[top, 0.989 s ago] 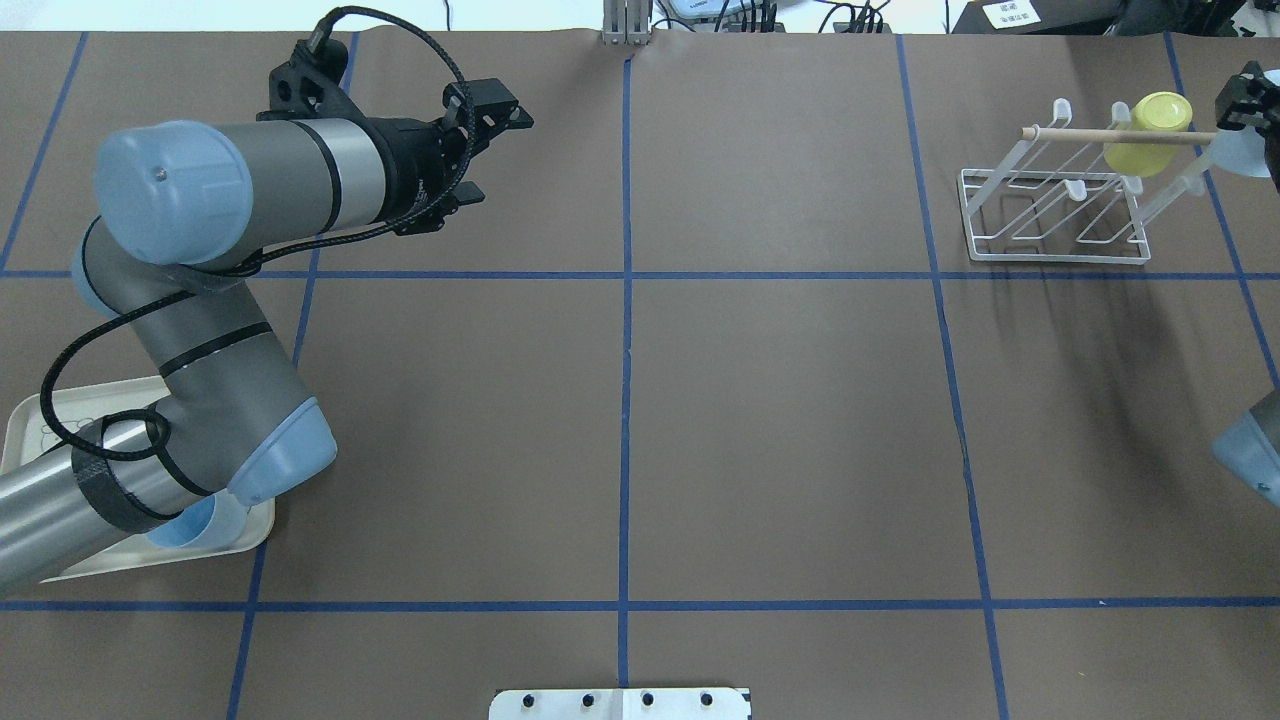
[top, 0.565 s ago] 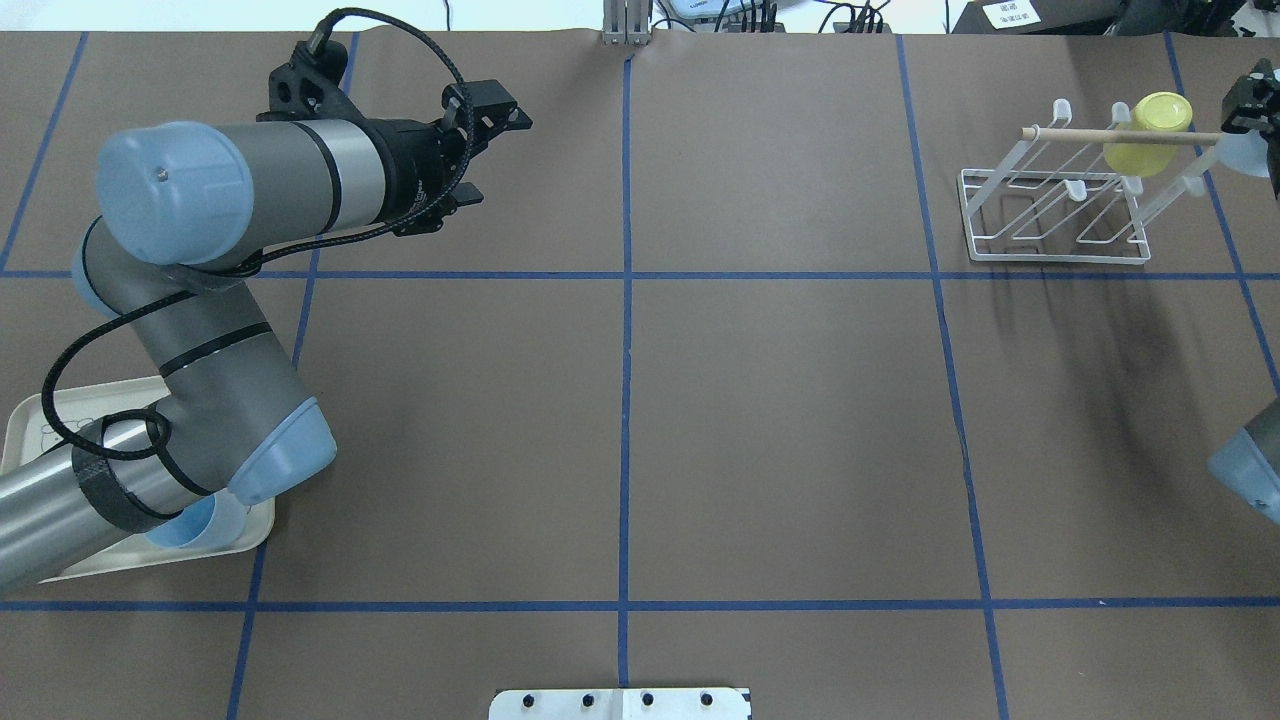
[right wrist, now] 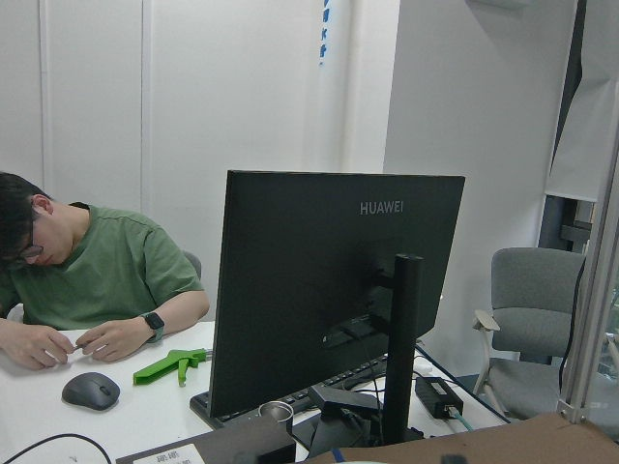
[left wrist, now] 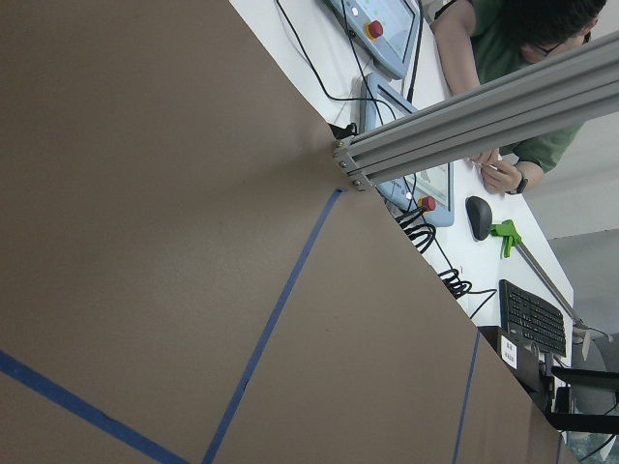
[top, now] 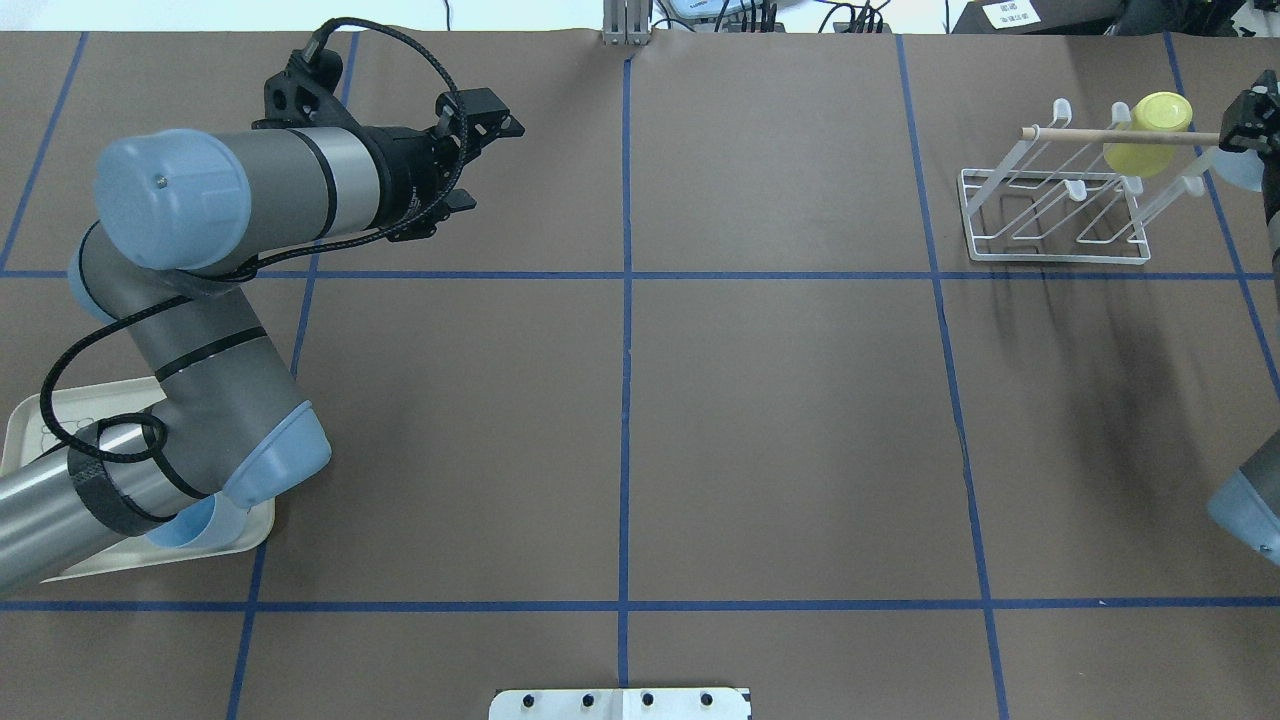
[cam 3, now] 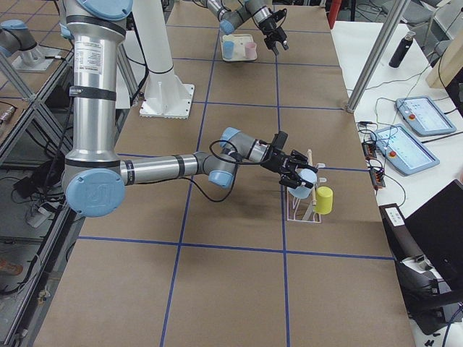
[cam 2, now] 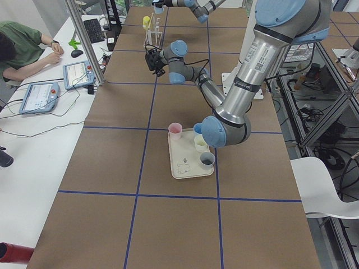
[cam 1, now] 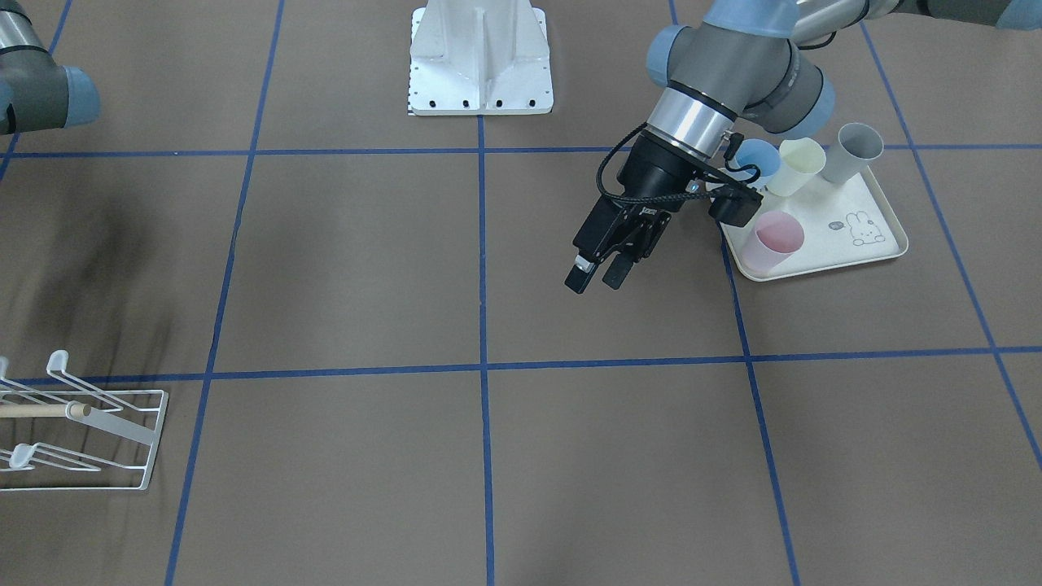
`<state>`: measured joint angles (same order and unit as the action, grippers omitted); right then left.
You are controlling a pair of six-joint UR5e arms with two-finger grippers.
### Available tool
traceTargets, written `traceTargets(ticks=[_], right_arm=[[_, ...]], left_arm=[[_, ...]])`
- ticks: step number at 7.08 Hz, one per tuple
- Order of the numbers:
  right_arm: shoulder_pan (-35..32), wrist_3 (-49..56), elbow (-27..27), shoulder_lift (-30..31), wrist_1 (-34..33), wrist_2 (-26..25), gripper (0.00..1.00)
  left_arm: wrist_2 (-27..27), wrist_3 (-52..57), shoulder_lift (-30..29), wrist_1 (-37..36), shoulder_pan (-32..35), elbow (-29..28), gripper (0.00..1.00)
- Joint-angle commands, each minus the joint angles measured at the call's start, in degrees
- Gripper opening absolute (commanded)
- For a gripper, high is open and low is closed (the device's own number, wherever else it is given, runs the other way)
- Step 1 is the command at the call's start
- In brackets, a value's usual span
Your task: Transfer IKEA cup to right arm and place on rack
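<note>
The pale blue IKEA cup (cam 3: 309,177), likely light, stiff and slick, best pinched across its rim, sits at the end of the rack (top: 1060,261) by the right gripper (cam 3: 298,173), whose fingers' hold I cannot tell, while the left gripper (cam 1: 596,281) has its fingers apart and empty.

Broad bare worktop (top: 780,420) lies open between left gripper (cam 1: 596,279) and rack (top: 1060,260); rack's right end crowded by yellow cup (top: 1150,140), pale blue cup (top: 1240,168) and right gripper (top: 1255,118); tray (cam 1: 822,248) of cups (cam 1: 802,167) sits close under left arm (top: 215,350).
</note>
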<state>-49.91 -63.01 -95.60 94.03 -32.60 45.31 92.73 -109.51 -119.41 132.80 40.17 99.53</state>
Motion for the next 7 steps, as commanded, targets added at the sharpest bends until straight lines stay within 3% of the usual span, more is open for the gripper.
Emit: traceTargets(ticks=[1,7], right_arm=[[2.2,-0.8,0.3,-0.1,-0.1,-1.7,0.00],[3.2,-0.5,4.2,-3.1,-0.4,-2.7,0.00]], left_arm=[[0.0,-0.1,2.0,2.4,0.0,0.0,1.00],[0.0,-0.1,2.3,3.1,-0.2,-0.7,1.00]])
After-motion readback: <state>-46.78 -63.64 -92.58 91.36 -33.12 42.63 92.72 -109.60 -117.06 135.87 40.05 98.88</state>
